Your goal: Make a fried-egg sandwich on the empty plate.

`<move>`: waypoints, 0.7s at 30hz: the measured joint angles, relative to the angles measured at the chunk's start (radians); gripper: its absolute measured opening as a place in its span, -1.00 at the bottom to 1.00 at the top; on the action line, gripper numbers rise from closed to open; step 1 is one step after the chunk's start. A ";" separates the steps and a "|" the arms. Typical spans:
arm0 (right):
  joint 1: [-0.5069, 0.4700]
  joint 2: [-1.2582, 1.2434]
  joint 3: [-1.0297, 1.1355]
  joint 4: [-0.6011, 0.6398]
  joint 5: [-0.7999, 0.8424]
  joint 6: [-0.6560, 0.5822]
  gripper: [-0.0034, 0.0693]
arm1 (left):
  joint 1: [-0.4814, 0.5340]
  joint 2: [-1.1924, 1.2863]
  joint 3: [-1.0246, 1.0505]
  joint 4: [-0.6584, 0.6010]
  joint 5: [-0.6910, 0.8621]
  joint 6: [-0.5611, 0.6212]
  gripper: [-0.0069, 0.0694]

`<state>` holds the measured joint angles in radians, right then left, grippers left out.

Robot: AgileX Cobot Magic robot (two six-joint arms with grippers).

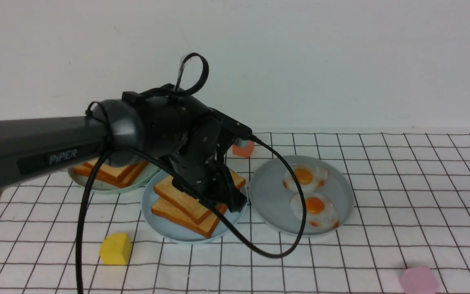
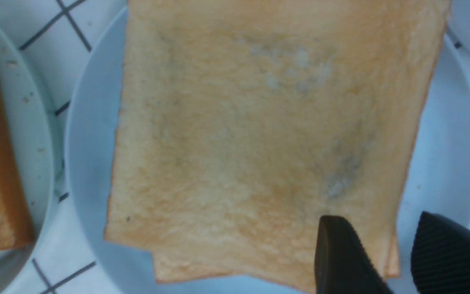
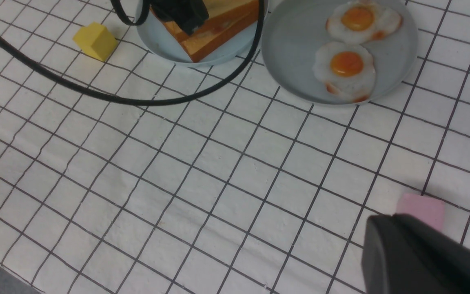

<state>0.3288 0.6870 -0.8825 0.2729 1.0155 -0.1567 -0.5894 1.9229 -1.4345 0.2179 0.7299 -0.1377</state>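
While the left claw [image 2: 386, 257] hangs spread over the toast slices [image 1: 186, 206], pinching nothing, these lie stacked on the sky-blue plate [image 1: 178, 232] at centre frame. Right of it, a grey plate [image 1: 267, 200] holds two fried eggs [image 1: 310, 196]. The right claw [image 3: 426, 253], lower right, is pressed together.

Sandwich [image 1: 186, 204]: two golden-brown toast slices, stacked askew; no egg visible between them.
Plate [image 1: 165, 233]: round, sky-blue, under the stack.
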 joint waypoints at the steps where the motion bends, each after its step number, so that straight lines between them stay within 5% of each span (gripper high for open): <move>1: 0.000 0.000 0.000 0.000 0.000 0.000 -0.84 | 0.000 -0.008 0.000 -0.005 0.001 0.000 -0.12; 10: 0.000 -0.002 0.000 -0.010 0.014 0.001 -0.82 | 0.000 -0.496 0.058 -0.243 0.004 0.049 -0.83; 21: 0.000 -0.130 0.000 -0.152 0.039 0.202 -0.82 | 0.000 -1.307 0.724 -0.473 -0.347 0.214 -0.85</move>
<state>0.3288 0.5569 -0.8825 0.1209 1.0547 0.0450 -0.5894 0.6163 -0.7103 -0.2551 0.3833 0.0768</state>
